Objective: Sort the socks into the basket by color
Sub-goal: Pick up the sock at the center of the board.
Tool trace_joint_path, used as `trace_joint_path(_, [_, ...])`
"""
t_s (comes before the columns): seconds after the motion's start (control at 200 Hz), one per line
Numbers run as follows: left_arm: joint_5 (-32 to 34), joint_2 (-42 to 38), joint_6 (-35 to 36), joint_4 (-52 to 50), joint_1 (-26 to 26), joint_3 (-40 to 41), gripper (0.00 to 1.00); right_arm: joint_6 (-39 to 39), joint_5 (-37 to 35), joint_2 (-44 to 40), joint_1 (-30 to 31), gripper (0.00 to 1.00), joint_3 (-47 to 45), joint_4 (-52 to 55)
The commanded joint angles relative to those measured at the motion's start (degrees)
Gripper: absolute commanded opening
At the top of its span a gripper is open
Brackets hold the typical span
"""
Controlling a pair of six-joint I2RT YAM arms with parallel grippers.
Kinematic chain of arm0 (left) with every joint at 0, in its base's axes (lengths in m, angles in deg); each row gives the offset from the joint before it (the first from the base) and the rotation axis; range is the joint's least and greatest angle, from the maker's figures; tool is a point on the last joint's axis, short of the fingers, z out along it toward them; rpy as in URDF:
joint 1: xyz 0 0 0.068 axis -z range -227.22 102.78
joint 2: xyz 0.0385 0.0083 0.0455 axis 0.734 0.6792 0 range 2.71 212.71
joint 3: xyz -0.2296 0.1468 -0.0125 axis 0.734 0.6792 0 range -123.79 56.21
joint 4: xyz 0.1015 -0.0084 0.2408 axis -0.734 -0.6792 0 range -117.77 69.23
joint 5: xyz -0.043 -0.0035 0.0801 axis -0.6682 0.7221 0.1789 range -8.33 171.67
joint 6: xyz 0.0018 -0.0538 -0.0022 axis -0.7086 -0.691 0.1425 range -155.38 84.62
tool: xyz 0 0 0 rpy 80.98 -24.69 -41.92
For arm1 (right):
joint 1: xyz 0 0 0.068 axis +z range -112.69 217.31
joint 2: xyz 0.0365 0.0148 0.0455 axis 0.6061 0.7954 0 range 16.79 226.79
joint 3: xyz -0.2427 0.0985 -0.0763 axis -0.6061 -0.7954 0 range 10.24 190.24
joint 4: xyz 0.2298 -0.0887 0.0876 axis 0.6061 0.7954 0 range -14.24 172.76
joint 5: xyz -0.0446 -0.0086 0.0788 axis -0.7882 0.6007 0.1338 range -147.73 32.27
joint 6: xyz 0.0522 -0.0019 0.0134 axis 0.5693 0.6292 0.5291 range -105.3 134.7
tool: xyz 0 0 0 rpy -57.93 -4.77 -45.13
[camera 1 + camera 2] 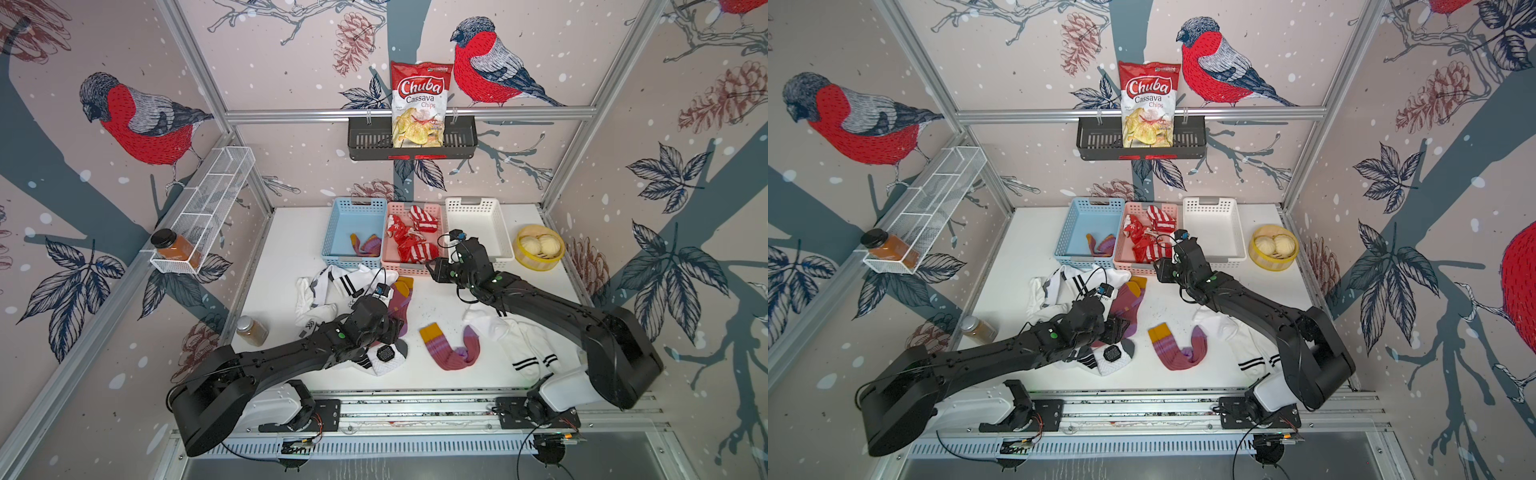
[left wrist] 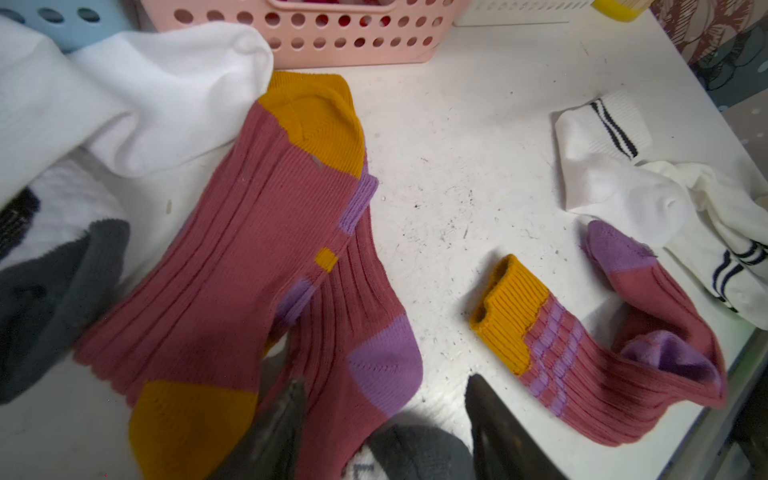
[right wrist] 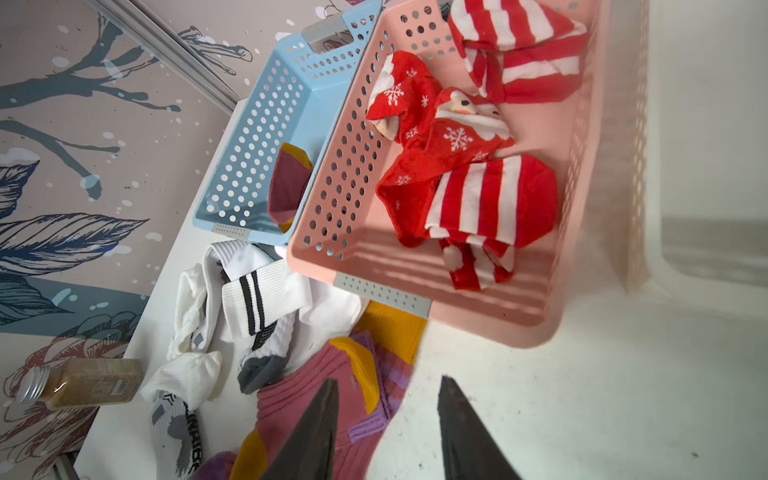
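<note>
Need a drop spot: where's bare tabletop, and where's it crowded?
Bare: table left of the blue basket; centre patch between the pink basket, the curled maroon sock and the right arm; strip before the bun steamer. Crowded: white socks and maroon socks around the left gripper.

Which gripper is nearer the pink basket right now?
Right. The right gripper hovers just off the pink basket's front rim. The left gripper is farther back toward the robot's base, over the maroon socks.
</note>
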Motion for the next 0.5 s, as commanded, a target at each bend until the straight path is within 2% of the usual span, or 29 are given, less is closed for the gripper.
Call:
trace_joint_path(0.0, [0.4,2.7,-0.9,-0.1,0.6,-0.6,0.61,2.8,-2.4,-3.1,0.1,0.42,-2.8,-2.7])
trace_joint_path(0.255, [1.1,10.9,-0.7,1.5,1.2,-2.7,0.57,3.3,-4.7,-10.7,-0.4,0.45,-7.7,-1.3])
trace_joint_path(0.495, [2.9,14.9,-0.8,0.6,2.0,-4.7,0.54,3.5,-5.6,-14.4,-0.8,0.46,-10.2,-0.6])
